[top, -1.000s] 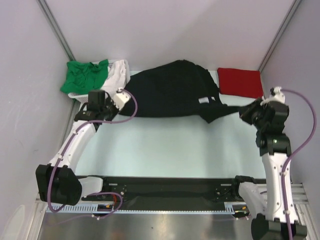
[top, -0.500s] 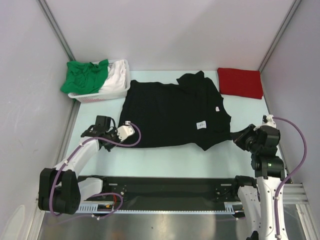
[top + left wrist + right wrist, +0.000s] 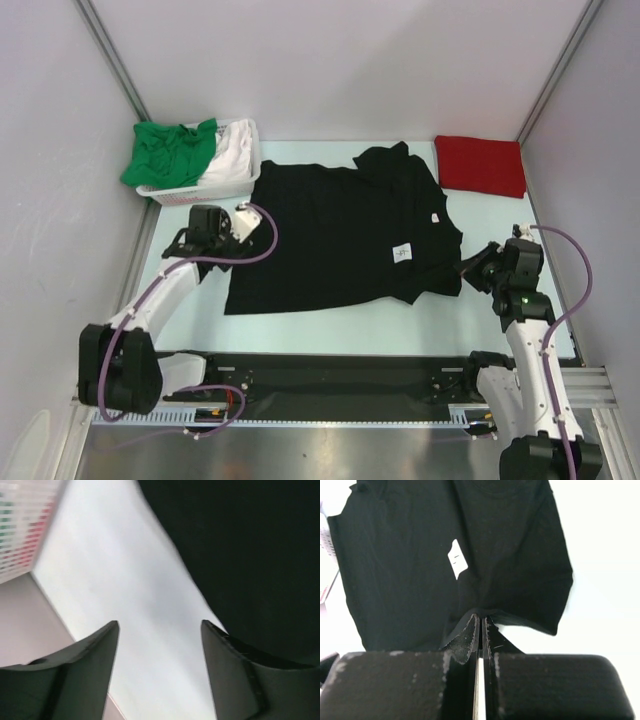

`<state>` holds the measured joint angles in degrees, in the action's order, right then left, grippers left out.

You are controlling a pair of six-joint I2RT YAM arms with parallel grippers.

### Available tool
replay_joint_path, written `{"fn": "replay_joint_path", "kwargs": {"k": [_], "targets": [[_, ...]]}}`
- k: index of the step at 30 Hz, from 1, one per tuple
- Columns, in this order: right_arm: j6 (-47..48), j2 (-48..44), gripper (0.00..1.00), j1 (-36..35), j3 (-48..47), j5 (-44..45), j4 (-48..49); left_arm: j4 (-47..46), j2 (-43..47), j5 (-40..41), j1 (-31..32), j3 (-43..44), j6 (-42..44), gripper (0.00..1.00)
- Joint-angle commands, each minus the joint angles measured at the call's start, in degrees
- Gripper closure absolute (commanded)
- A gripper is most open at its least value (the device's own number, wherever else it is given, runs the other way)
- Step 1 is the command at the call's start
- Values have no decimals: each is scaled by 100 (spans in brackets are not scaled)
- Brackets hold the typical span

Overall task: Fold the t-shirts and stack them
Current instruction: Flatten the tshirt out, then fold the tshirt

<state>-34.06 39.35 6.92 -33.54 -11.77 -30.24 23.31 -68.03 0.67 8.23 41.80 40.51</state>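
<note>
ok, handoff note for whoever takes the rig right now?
Left hand open, empty, by the black shirt, left edge.
Right hand shut on its right edge.
That shirt lies spread flat mid-table, unfolded.
Red shirt folded, far right corner.
Green shirt and white shirt heaped in the basket, far left.
To do: fold black, stack it, then green and white.

left gripper (image 3: 160, 624): jaws apart | black t-shirt (image 3: 250, 545): upper right | table (image 3: 110, 565): pale, between jaws
</note>
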Motion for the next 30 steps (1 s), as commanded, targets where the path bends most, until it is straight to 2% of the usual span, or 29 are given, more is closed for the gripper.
{"fn": "replay_joint_path", "kwargs": {"k": [1,3,5,6,7,9,11,13,18,21,27,29,30], "targets": [[67,204,100,-24,-39,131,764,-705,-552,915,38,381,-632,31],[84,318,100,-24,-12,122,949,-626,-825,1014,82,443,-676,38],[93,389,100,-15,-30,87,1011,-373,-582,761,318,347,-624,44],[110,406,100,-15,-39,78,1037,-310,-336,559,441,233,-536,45],[137,424,100,-15,-39,61,1029,-162,371,366,791,-90,-275,51],[190,415,100,-6,-39,78,985,6,1069,364,1205,-443,-18,55],[181,380,100,3,-12,43,967,804,1397,-2,1479,-647,167,58],[155,354,100,3,40,-18,976,1296,1345,-23,1489,-908,385,59],[190,214,100,3,84,8,818,1088,1503,443,1497,-1736,1081,43],[225,99,100,3,102,70,774,834,1355,469,1489,-1798,1239,41],[251,55,100,11,76,26,695,131,784,583,1489,-1965,1328,43],[260,29,100,11,58,43,677,77,643,566,1489,-1992,1363,47],[277,11,100,11,49,61,677,112,555,523,1489,-2000,1337,53]]}}
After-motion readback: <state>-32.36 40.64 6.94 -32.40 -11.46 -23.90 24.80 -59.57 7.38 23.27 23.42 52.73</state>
